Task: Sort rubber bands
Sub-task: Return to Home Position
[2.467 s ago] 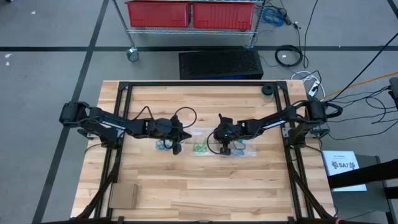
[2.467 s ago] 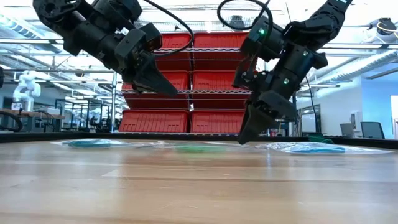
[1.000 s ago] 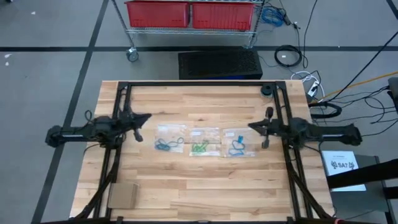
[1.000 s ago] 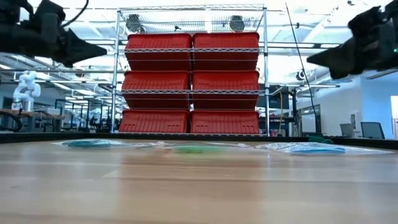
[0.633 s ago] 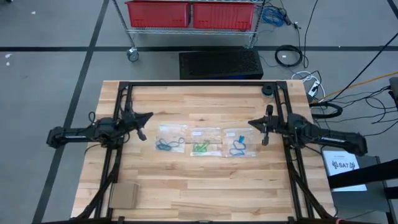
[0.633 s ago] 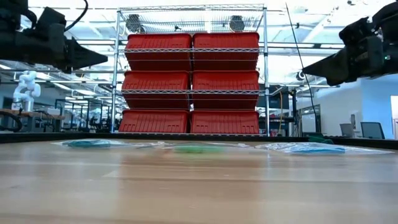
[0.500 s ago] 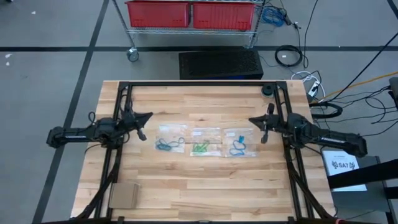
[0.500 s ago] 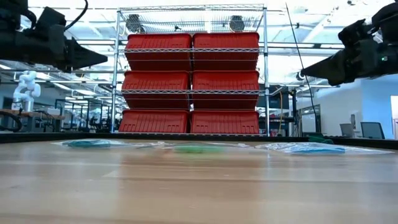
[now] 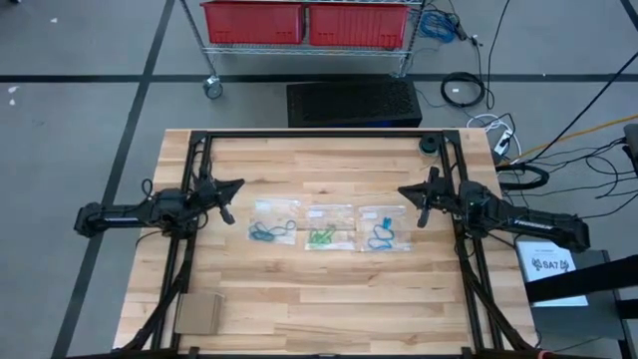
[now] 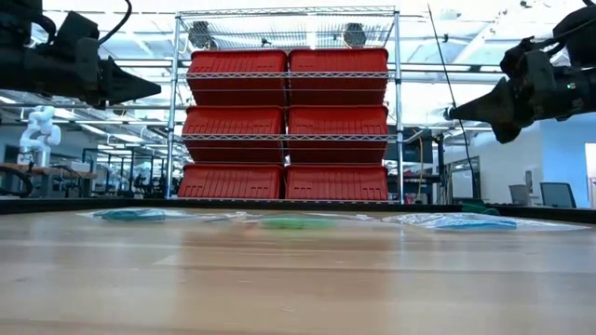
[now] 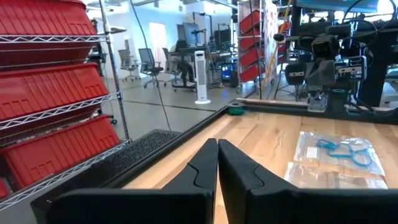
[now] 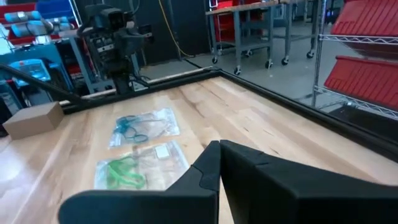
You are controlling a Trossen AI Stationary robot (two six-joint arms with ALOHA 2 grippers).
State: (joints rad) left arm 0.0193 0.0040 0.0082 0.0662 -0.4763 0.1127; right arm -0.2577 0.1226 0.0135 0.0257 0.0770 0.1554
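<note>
Where the table (image 9: pixel 329 299) nears its left edge, the left gripper (image 9: pixel 235 185) hangs above the wood, jaws pressed together and pointing inward. Three clear bags (image 9: pixel 329 213) lie flat in a row across the table's middle, touched by neither gripper: grey-teal bands (image 9: pixel 263 233) in the left one, green bands (image 9: pixel 319 237) in the middle, blue bands (image 9: pixel 379 238) in the right. Near the right edge the right gripper (image 9: pixel 403 192) hangs raised too, jaws together.

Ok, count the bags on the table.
3, in a row on the table: teal-band bag nearest the left gripper, green-band bag in the middle, blue-band bag nearest the right gripper.
</note>
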